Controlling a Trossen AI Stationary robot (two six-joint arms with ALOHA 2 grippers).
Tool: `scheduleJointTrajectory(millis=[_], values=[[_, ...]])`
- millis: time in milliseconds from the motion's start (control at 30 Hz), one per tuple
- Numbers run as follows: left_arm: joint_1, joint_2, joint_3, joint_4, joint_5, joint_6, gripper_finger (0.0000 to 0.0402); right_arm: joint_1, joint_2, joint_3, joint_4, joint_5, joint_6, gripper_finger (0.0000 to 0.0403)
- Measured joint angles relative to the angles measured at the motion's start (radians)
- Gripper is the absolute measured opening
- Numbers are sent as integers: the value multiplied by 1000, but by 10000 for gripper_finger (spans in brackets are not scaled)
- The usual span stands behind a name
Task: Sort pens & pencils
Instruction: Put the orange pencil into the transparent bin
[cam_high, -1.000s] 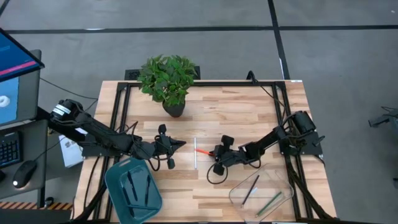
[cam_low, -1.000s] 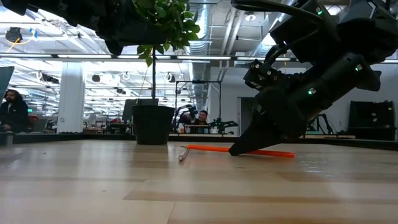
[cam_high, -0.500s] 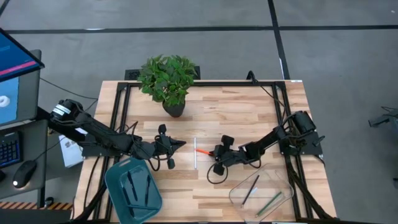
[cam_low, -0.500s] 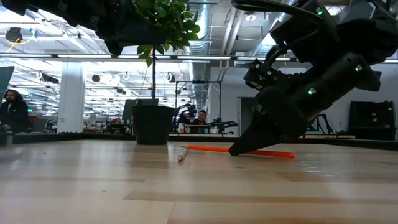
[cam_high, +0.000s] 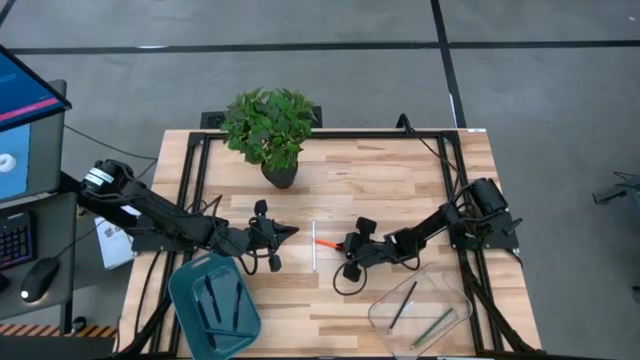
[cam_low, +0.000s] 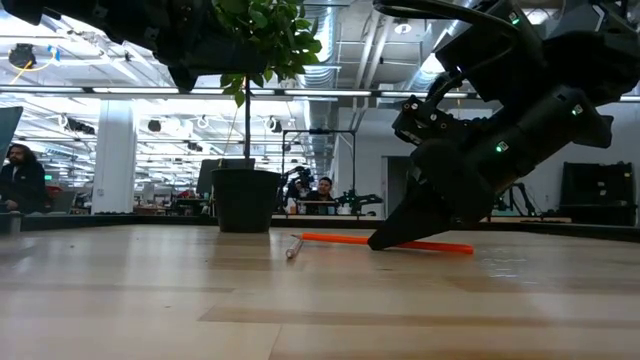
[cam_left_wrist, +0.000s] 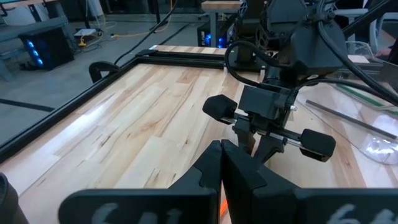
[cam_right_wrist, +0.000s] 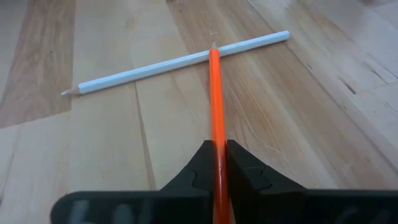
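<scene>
An orange-red pencil (cam_high: 328, 243) lies low over the middle of the table. Its tip (cam_right_wrist: 213, 47) reaches the white pencil (cam_right_wrist: 180, 62), which lies flat across it (cam_high: 314, 247). My right gripper (cam_high: 346, 244) is shut on the orange-red pencil and slants down to the tabletop (cam_low: 385, 240). My left gripper (cam_high: 288, 232) hangs shut and empty above the table, left of the white pencil; its closed fingers also show in the left wrist view (cam_left_wrist: 222, 158). Dark pens lie in the teal bin (cam_high: 213, 305), and thin sticks lie in the clear container (cam_high: 420, 308). My right gripper pinches the orange-red pencil's shaft (cam_right_wrist: 216, 134) between its two fingers, partway along its length. The fingers slant down from the table's right side and lie along the pencil. The pencil stays about level at the tabletop, its tip at the white pencil; the rear end (cam_low: 455, 247) sticks out behind the fingers.
A potted plant (cam_high: 270, 130) stands at the far middle of the table. A black frame (cam_high: 445, 160) runs along the table's edges. The teal bin is at the near left, the clear container at the near right. People show in the room beyond (cam_low: 20, 180).
</scene>
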Motion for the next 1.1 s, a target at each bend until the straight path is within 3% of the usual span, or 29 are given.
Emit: scheduleJointTrajectory(millis=[1100], values=[[0,0,0,-16,0,-11,0,-2,2,0,42,-4,-35,46]])
